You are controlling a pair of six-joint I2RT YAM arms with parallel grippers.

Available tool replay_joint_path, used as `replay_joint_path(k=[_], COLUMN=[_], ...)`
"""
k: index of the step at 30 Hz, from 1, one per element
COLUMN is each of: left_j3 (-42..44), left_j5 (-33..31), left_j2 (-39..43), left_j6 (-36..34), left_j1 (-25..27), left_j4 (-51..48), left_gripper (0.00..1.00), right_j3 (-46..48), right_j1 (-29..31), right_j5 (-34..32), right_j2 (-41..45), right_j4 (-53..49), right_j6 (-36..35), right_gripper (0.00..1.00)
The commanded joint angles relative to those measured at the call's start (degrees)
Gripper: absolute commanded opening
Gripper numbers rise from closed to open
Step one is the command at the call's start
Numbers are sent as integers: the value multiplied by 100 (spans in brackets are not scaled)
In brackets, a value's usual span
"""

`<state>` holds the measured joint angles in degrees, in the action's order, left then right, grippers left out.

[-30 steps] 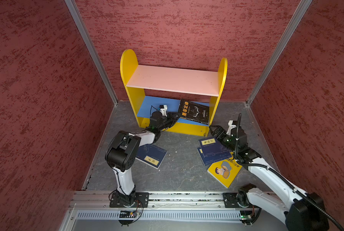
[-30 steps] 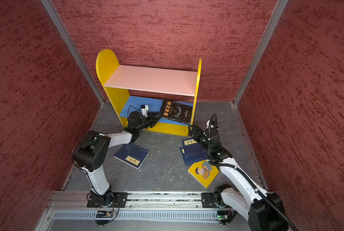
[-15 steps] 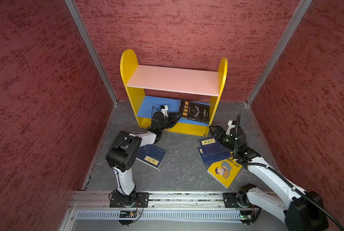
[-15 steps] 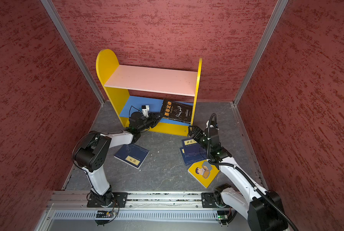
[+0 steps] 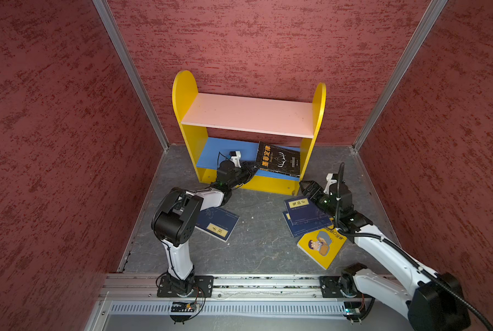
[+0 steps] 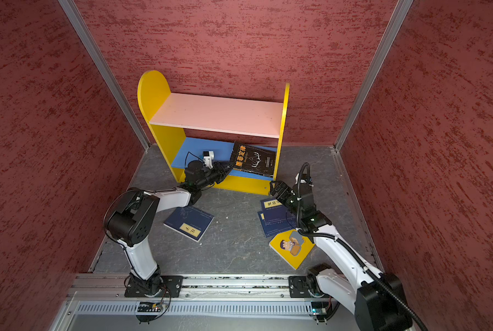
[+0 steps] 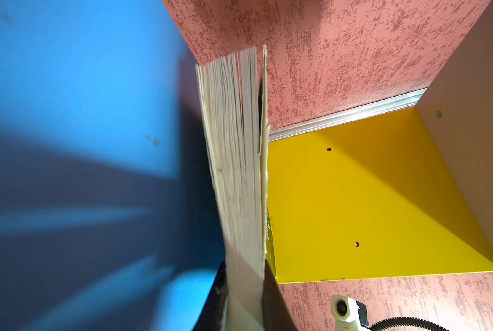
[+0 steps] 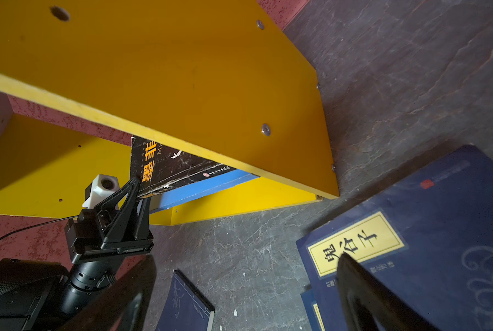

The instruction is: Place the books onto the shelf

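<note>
The shelf stands against the back wall. On its blue lower board a black book leans tilted toward the right side panel. My left gripper is shut on that book's lower left corner, and its pages stand in the middle of the wrist view. On the floor lie one navy book, two stacked navy books and a yellow book. My right gripper hovers open over the stack's far edge, holding nothing.
Red textured walls close in the grey floor on three sides. The shelf's yellow right side panel stands close in front of my right gripper. A metal rail with both arm bases runs along the near edge.
</note>
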<state>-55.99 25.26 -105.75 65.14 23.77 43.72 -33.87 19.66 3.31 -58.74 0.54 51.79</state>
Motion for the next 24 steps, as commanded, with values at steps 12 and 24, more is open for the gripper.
replay_joint_path(k=[12,24], left_j3=[144,112], left_j5=[411,279], left_j2=[377,381], left_j6=[56,-51], left_j1=[62,199], left_j4=[367,136], left_gripper=[4,6], right_j3=[78,68], right_j1=[-50,-44], right_j5=[-165,-93], right_j2=[3,-171], right_j4=[74,301], right_j6=[-24,6], right_gripper=[99,99])
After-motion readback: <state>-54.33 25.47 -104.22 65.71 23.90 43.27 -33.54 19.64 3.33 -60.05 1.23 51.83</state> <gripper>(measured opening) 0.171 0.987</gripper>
